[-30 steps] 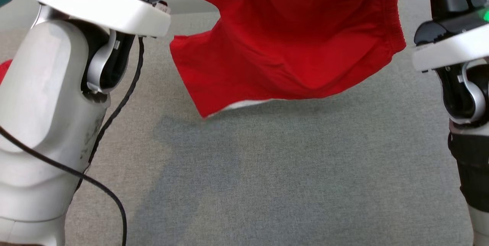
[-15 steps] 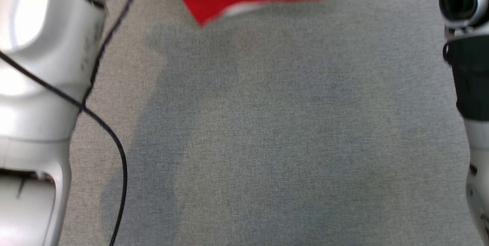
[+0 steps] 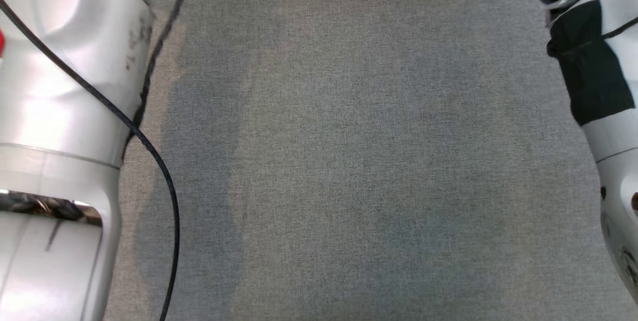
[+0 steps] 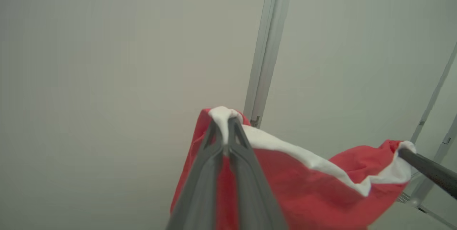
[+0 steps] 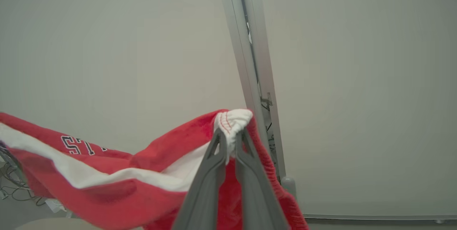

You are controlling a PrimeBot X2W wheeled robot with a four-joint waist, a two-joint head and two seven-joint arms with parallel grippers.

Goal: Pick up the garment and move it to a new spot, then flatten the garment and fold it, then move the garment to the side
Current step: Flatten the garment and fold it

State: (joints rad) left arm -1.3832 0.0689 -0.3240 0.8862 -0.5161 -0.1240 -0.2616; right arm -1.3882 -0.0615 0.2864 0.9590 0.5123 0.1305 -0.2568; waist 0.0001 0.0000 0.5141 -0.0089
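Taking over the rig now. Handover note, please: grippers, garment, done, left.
Left gripper: shut on the garment, pinching one end of its white band.
Right gripper: shut on the other end of that band.
Garment: red, off the table, stretched between the two grippers in front of a pale wall.
Done: pick-up.
Left: lay it on a new spot of the grey table, flatten, fold, move it to the side.
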